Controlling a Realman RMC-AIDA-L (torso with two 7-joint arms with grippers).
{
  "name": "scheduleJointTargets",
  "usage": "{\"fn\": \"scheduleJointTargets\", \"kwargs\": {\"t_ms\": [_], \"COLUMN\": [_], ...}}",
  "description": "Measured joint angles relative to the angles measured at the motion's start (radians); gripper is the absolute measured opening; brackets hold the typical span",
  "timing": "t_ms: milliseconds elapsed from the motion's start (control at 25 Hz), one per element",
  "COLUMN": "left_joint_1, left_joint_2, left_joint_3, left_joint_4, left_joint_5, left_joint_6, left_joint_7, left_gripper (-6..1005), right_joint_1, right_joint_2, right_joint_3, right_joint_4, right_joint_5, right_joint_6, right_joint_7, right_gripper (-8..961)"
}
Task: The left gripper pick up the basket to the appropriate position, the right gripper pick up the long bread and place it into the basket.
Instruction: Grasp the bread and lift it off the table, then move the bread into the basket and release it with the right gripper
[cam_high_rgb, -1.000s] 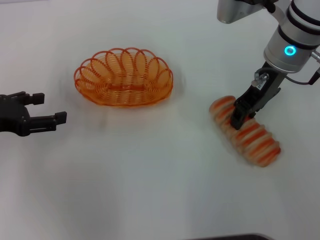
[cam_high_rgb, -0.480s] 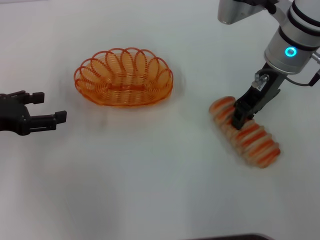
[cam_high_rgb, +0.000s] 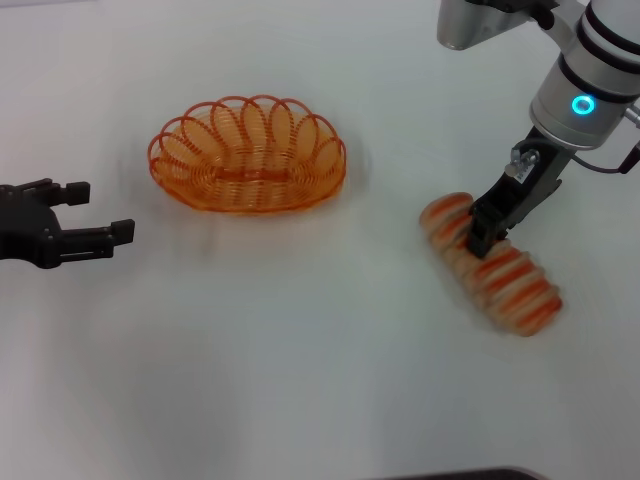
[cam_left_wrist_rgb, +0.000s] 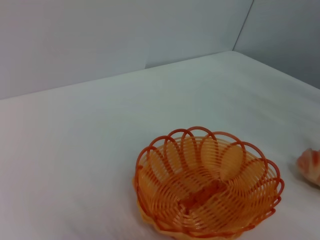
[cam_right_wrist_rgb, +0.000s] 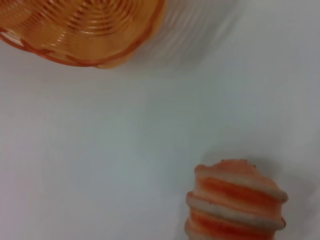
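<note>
The orange wire basket (cam_high_rgb: 248, 156) stands on the white table at the back left of centre; it also shows in the left wrist view (cam_left_wrist_rgb: 207, 187) and the right wrist view (cam_right_wrist_rgb: 85, 30). My left gripper (cam_high_rgb: 108, 210) is open and empty, low at the left edge and well apart from the basket. The long bread (cam_high_rgb: 503, 278), tan with orange-red stripes, lies on the table at the right; its end shows in the right wrist view (cam_right_wrist_rgb: 235, 205). My right gripper (cam_high_rgb: 480, 236) is down on the bread's near-basket half, shut on it, and the bread still rests on the table.
The white table (cam_high_rgb: 300, 350) stretches bare between the basket and the bread and toward the front. A dark edge shows at the bottom of the head view. Grey walls stand behind the table in the left wrist view.
My right gripper has stayed in place, and so has the bread. The left gripper and the basket have not moved.
</note>
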Motion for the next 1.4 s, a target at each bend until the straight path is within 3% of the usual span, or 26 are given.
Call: {"fn": "scheduleJointTargets", "kwargs": {"t_ms": [520, 720, 1080, 1400], "left_joint_1": [0.000, -0.001, -0.003, -0.002], "left_joint_2": [0.000, 0.000, 0.003, 0.003], "left_joint_3": [0.000, 0.000, 0.000, -0.002], "left_joint_4": [0.000, 0.000, 0.007, 0.011], "left_joint_5": [0.000, 0.000, 0.000, 0.000], "left_joint_6": [0.000, 0.000, 0.032, 0.055], "left_joint_7": [-0.001, -0.002, -0.014, -0.014], "left_gripper": [891, 891, 890, 891], "right_joint_1": [-0.007, -0.055, -0.083, -0.079], "right_joint_2": [-0.002, -0.008, -0.050, -0.058], "right_joint_3": [0.005, 0.025, 0.316, 0.408], "right_joint_4": [-0.004, -0.086, -0.123, -0.175], "right_joint_5": [0.000, 0.015, 0.017, 0.063], "right_joint_6": [-0.006, -0.015, 0.039, 0.135], "right_joint_7": [-0.022, -0.082, -0.344, -0.546], "right_gripper": [185, 186, 185, 186]}}
